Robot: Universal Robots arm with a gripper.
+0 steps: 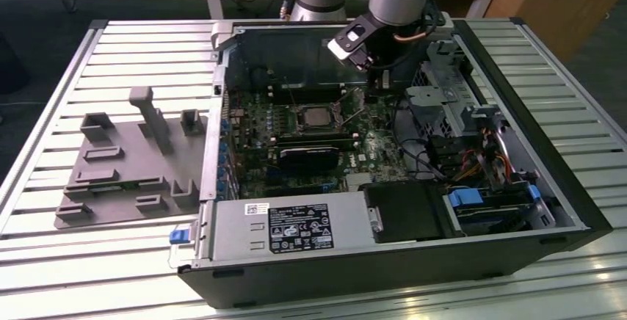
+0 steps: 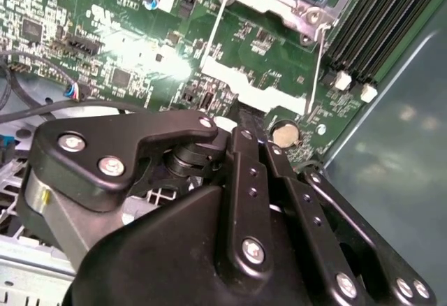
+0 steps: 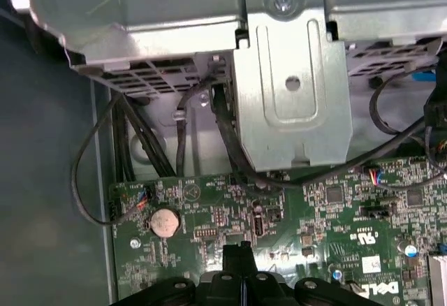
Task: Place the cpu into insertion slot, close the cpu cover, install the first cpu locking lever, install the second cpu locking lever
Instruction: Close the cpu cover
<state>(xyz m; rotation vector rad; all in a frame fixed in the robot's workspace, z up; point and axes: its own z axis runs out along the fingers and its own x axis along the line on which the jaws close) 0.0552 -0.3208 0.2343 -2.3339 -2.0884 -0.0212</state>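
Holding the cpu (image 1: 311,117), the insertion slot (image 1: 291,122) sits inside the case (image 1: 392,265).

We find the computer case (image 1: 392,268) lying open on the surface (image 1: 59,276), with a fixture tray (image 1: 117,180) beside it on the exterior view's left. Inside, the motherboard (image 1: 255,125) carries the cpu (image 1: 311,118), seated in the insertion slot (image 1: 289,120). The fan card (image 1: 308,157) lies nearer the camera, and the power supply (image 1: 284,228) nearer again. The claw (image 1: 382,78) hangs over the board, to the exterior view's right of the slot.
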